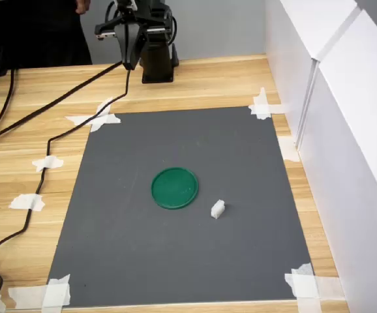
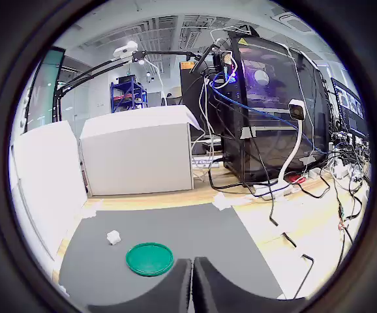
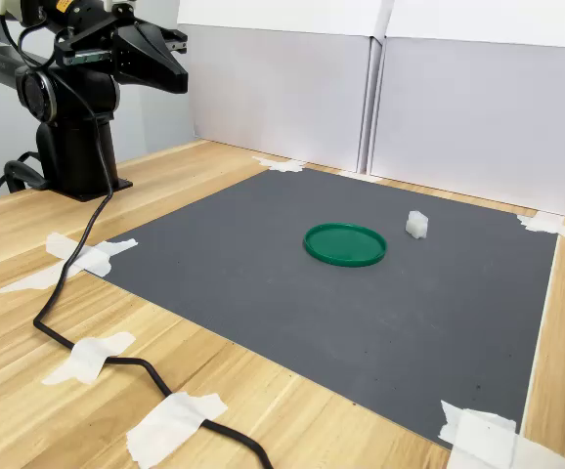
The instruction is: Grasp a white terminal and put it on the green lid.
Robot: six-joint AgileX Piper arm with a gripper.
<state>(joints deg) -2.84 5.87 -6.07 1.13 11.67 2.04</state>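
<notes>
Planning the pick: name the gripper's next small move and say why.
Probably reach out and down toward the white terminal, opening on the way. The gripper sits shut and raised by the arm's base, far from the terminal, which lies on the mat beside the green lid, apart from it.

Grey mat (image 1: 175,254) taped onto wooden table (image 1: 221,81); white panels (image 3: 478,107) behind.

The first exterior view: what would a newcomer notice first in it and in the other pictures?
The green lid stands out most, lying near the middle of the dark grey mat. Just beside it, apart from it, towards the first exterior view's right, sits the small white terminal. The black arm waits folded at the far edge of the wooden table, its gripper shut and empty.
</notes>
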